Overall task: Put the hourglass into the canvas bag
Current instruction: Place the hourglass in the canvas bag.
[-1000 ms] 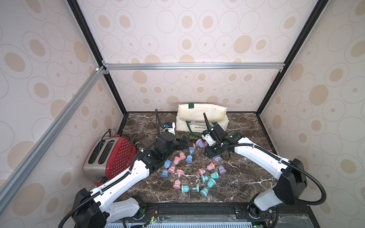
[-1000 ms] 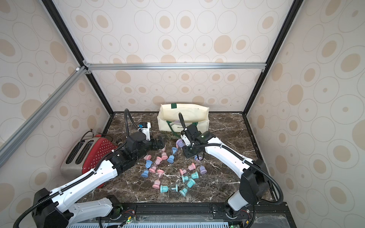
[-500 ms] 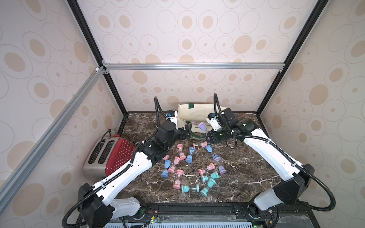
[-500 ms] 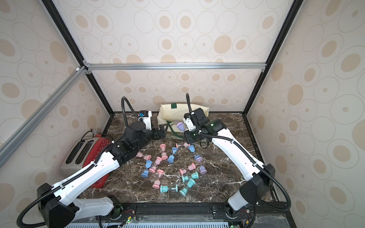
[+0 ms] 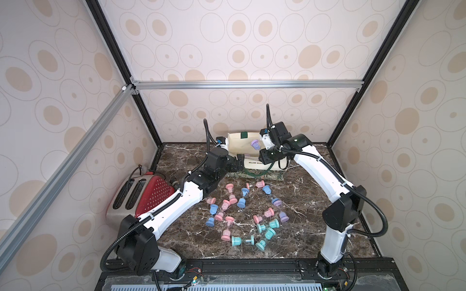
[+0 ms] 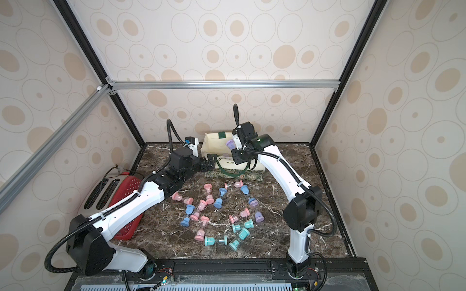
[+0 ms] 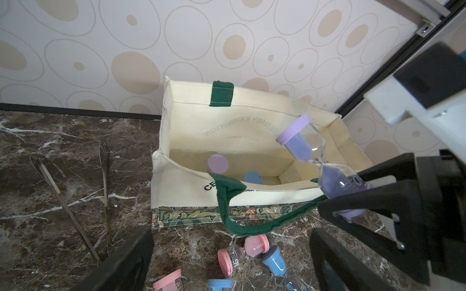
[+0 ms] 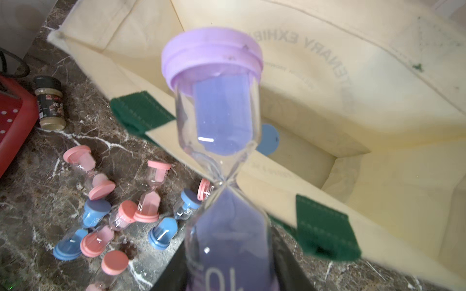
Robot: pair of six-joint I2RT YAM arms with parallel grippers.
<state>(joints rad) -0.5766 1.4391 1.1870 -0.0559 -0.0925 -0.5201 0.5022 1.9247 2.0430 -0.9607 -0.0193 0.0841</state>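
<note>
- Purple hourglass (image 8: 222, 121) in right gripper (image 7: 353, 194)'s tight grip, tilted above bag (image 7: 227, 121) mouth, table (image 5: 315, 201) 12 o'clock.
- Left gripper (image 5: 239, 162) wide, empty, at bag's 8 o'clock.

The right gripper (image 7: 353, 194) is off the bench (image 5: 315, 226). A second ago it hung lower, above the loose hourglasses (image 5: 242, 201), just in front of the canvas bag (image 5: 237, 141). It now stands raised at the bag's open mouth, nearer the bench's rear edge. The purple hourglass (image 5: 256, 144) travels with it, from lower in the air to higher up over the bag's front wall, tilted, with its free cap leaning over the opening. The right arm (image 5: 317, 171) is stretched further rearward and stands higher. The left gripper (image 5: 239, 163) also shifts rearward, from the bench ahead of the bag to just beside the bag's front left corner.
</note>
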